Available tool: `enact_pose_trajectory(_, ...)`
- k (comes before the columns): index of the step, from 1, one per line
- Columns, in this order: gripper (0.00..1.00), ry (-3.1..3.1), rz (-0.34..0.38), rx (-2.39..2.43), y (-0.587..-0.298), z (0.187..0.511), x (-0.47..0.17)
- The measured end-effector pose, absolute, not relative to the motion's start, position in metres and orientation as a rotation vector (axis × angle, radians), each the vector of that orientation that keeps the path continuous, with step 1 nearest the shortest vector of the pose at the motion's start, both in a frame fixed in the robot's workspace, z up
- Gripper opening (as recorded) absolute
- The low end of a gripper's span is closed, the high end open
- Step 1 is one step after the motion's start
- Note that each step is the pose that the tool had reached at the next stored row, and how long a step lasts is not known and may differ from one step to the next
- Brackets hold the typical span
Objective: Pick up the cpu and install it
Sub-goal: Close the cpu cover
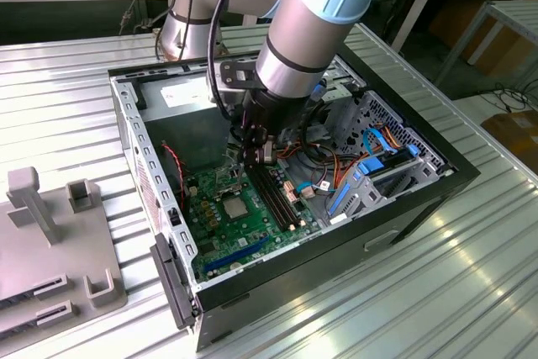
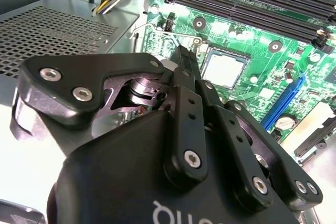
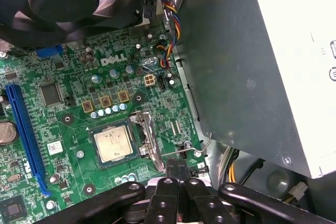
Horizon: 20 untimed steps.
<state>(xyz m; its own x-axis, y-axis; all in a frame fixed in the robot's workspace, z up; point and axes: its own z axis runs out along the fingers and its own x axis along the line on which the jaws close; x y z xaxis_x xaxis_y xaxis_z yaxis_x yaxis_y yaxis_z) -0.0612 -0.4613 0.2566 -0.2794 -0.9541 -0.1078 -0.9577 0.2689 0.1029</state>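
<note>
**CPU seated in socket, gripper closed above the board**

The cpu (image 3: pixel 113 144) lies flat in the socket (image 3: pixel 122 142) on the green motherboard (image 1: pixel 244 216), beside the black memory slots (image 1: pixel 273 195). It has a silver-grey square lid with thin green edging, level, with no visible tilt. The gripper (image 3: pixel 177 169) hangs just beside the socket, near the socket lever (image 3: pixel 189 149); its fingers (image 2: pixel 185 69) are pressed together, holding nothing. Judgement: the chip looks placed and the retention plate (image 3: pixel 146 135) open. Any contact should stay straight down and light, since sideways load risks bending the pins.
</note>
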Motion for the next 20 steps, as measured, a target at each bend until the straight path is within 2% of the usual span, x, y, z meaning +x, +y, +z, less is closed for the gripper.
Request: enact_pose_trajectory(20, 0.11, 2.484, 0.228, -1.872, -0.4693, 0.2566, -0.0640)
